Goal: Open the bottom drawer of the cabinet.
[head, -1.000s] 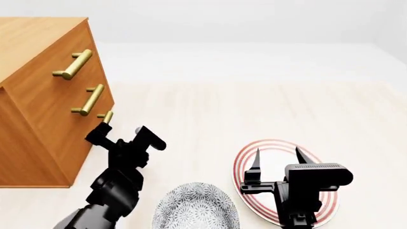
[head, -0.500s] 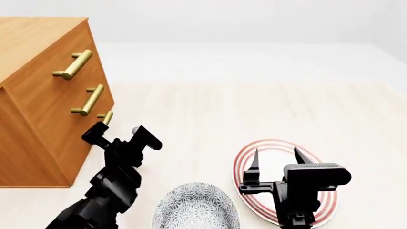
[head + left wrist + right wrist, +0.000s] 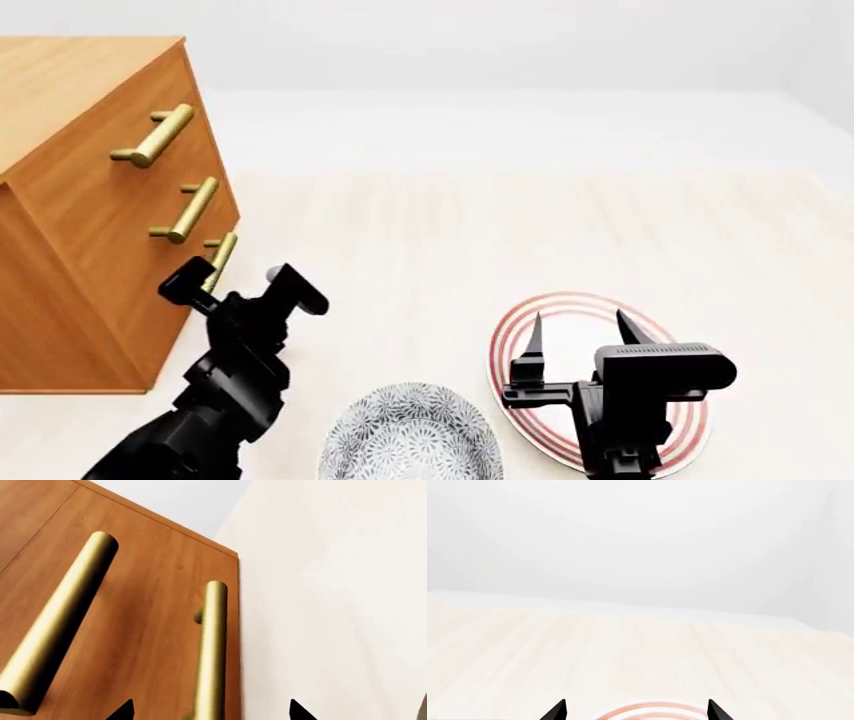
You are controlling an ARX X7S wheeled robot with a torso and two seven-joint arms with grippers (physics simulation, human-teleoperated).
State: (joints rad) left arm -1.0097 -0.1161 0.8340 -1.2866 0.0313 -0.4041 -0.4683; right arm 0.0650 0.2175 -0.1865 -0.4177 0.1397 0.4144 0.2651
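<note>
The orange-brown cabinet (image 3: 80, 90) stands at the left, with three gold bar handles on its front. The bottom drawer (image 3: 150, 318) is shut flush. Its handle (image 3: 223, 247) (image 3: 211, 645) runs between the fingertips of my left gripper (image 3: 240, 284) (image 3: 210, 712). That gripper is open, one black finger (image 3: 187, 279) on each side of the bar and not touching it. The middle drawer's handle (image 3: 57, 625) lies beside it in the left wrist view. My right gripper (image 3: 579, 335) (image 3: 636, 711) is open and holds nothing, hanging over a red-ringed plate (image 3: 511, 345).
A grey patterned bowl (image 3: 411, 435) sits on the pale wood floor near my base, between the two arms. The red-ringed plate lies under the right arm. The floor ends at a white wall (image 3: 507, 50) behind.
My left gripper has moved left and slightly up towards the cabinet front, and its open fingers now straddle the lowest handle. The right arm has stayed put.
</note>
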